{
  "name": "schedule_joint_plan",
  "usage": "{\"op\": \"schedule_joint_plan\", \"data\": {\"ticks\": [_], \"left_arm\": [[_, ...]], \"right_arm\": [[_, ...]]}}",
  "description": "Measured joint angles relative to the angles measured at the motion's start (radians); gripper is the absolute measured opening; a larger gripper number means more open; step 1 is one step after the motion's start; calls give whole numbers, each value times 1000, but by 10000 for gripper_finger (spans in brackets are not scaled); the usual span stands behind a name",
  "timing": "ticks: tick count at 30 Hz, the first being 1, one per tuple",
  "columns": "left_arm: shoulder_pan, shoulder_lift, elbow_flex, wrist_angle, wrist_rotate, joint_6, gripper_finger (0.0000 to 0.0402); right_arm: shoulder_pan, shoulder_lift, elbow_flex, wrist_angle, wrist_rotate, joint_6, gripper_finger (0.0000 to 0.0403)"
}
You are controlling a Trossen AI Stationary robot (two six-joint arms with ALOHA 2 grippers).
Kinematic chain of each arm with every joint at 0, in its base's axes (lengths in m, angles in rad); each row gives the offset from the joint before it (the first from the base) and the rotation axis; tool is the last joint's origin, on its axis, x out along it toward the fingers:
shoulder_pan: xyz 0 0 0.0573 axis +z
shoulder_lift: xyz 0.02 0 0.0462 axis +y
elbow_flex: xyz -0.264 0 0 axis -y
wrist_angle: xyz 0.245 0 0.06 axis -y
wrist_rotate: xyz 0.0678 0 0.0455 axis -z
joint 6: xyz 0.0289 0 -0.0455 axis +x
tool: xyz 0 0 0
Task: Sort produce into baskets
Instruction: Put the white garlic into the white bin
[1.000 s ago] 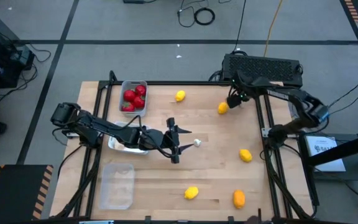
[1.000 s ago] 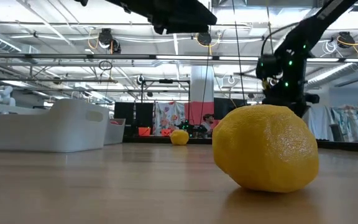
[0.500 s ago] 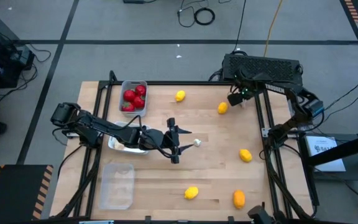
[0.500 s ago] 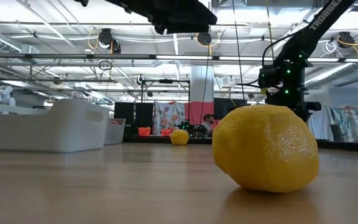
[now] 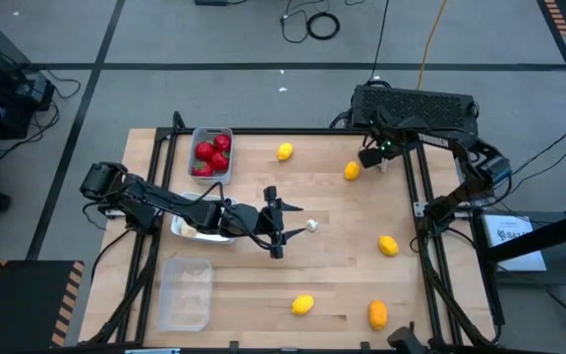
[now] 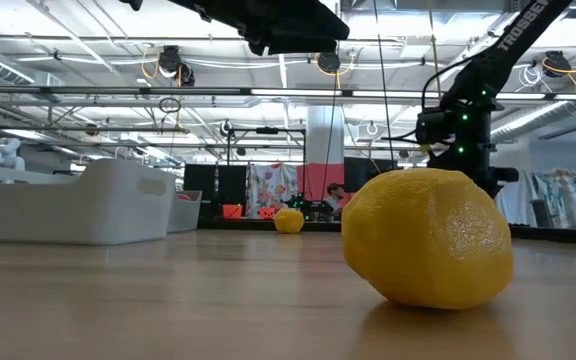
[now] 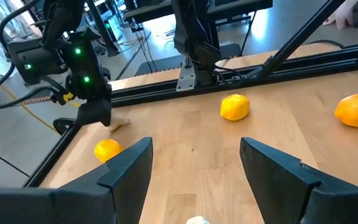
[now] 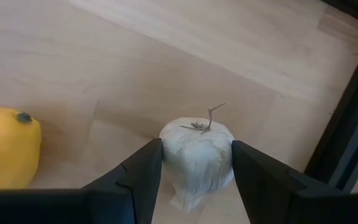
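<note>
My right gripper is near the table's far right corner, part open around a whitish garlic bulb, beside a yellow lemon. My left gripper is open and empty at mid-table, and a second garlic bulb lies on the table just beyond its fingertips. Red fruits lie in the grey basket at the far left. The white basket is partly hidden under my left arm. The clear basket sits at the near left. My right gripper does not yet grip the garlic bulb between its two fingers. The fingers come from above, pointing down. The bulb is on its side. I cannot tell whether it is clear of the wood.
More lemons lie loose on the table: one at the far middle, one at the right, one at the near middle and an orange one beside it. A black frame rail runs along the right edge.
My right gripper has moved down a little toward the table, still beside the lemon.
</note>
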Motion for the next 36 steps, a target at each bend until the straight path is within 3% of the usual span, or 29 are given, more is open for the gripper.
{"op": "schedule_joint_plan", "data": {"ticks": [7,13,22,27,31,36], "left_arm": [[-1,0,0,-2,0,-6,250],[-1,0,0,-23,0,-6,250],[-1,0,0,-71,-11,-6,250],[-10,-55,0,-219,-143,-40,248],[-31,-126,1,-448,-287,-165,247],[-60,-162,1,-811,-527,-434,246]], "right_arm": [[42,41,1,-9,82,1,183],[46,40,0,-10,72,-3,180],[42,0,54,-56,45,-50,133],[48,-13,152,-174,49,-68,121],[84,-14,235,-245,48,-70,115],[170,-21,313,-214,-166,-69,110]]}}
